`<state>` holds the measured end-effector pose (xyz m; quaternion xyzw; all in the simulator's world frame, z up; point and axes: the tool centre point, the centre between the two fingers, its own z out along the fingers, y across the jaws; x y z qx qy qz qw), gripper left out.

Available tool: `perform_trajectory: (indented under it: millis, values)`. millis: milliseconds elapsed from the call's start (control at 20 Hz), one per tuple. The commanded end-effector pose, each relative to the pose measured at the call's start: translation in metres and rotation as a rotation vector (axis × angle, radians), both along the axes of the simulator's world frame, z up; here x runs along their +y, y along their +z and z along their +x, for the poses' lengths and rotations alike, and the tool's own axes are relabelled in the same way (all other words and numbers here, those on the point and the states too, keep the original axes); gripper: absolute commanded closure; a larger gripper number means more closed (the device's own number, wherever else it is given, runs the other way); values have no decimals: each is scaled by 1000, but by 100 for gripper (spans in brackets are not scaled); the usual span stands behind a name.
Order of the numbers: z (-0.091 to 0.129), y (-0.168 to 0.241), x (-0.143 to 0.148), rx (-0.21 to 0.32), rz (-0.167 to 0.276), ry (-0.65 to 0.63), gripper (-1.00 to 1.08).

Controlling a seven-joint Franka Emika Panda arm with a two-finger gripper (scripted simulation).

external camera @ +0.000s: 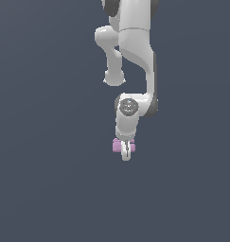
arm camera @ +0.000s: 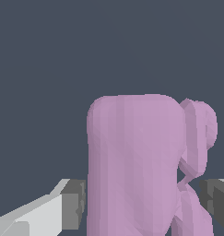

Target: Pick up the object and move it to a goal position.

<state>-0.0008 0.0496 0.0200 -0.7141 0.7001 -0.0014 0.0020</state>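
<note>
Seen from outside: white robot arm (external camera: 135, 52) hanging down the upper middle of the frame, top cut off by the frame edge. Gripper (external camera: 126, 152) just below centre, fingertips hard to make out at this size. Small pink-lilac lump (external camera: 117, 145) tucked behind the gripper, mostly hidden, only slivers showing on either side. Plain dark grey-blue ground (external camera: 40, 189) everywhere else, wide open room all round, no edges visible.

Seen from the wrist: lump (arm camera: 134, 166) large, filling the lower middle, base cut off. Grey finger pads (arm camera: 73, 204) either side; one close against the lump, the other with a narrow gap. Spread or clamped: cannot tell.
</note>
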Motion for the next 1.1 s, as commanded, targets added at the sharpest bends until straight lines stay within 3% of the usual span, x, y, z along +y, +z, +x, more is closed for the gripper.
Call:
perform_trajectory:
  millis: [0, 600, 1050]
  values:
    - [-2, -3, 0, 5, -1, 0, 108]
    - [5, 13, 5, -4, 0, 0, 108]
    - [20, 69, 28, -2, -1, -1, 108]
